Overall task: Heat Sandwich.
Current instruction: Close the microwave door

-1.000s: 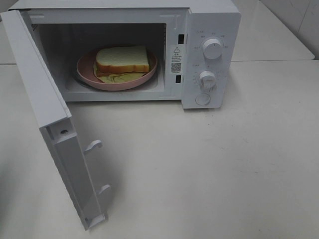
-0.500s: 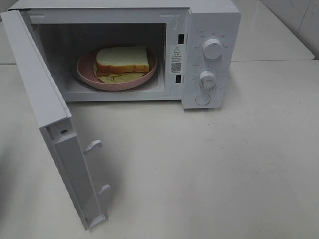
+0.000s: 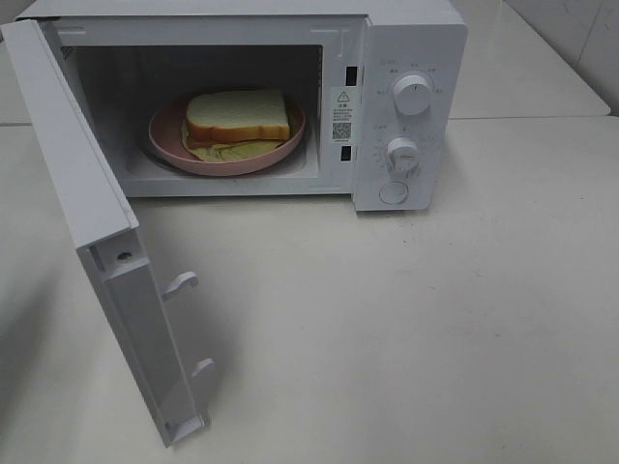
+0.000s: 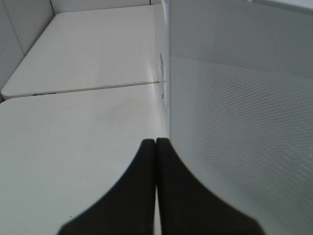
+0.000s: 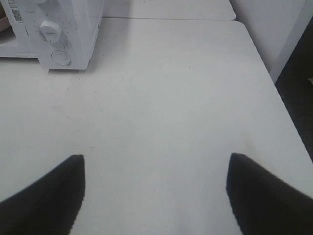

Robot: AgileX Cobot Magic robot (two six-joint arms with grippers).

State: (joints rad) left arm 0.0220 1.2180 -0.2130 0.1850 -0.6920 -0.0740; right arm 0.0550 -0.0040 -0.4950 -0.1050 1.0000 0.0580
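The sandwich (image 3: 237,118), white bread with a tan crust over a pale yellow-green layer, lies on a round pink plate (image 3: 166,141) inside the white microwave (image 3: 411,39), whose door (image 3: 87,222) hangs wide open to the left. Neither gripper shows in the high view. My left gripper (image 4: 155,143) is shut, its black fingers pressed together right beside the outer face of the door (image 4: 244,112). My right gripper (image 5: 155,164) stands open over bare table, empty, with the microwave's control panel (image 5: 56,34) well ahead of it.
The microwave has two knobs (image 3: 413,95) and a round button (image 3: 394,192) on its right panel. The white table (image 3: 435,329) stretches in front; its right edge (image 5: 274,98) drops off beside the right gripper. A seam (image 4: 83,89) joins a second table behind.
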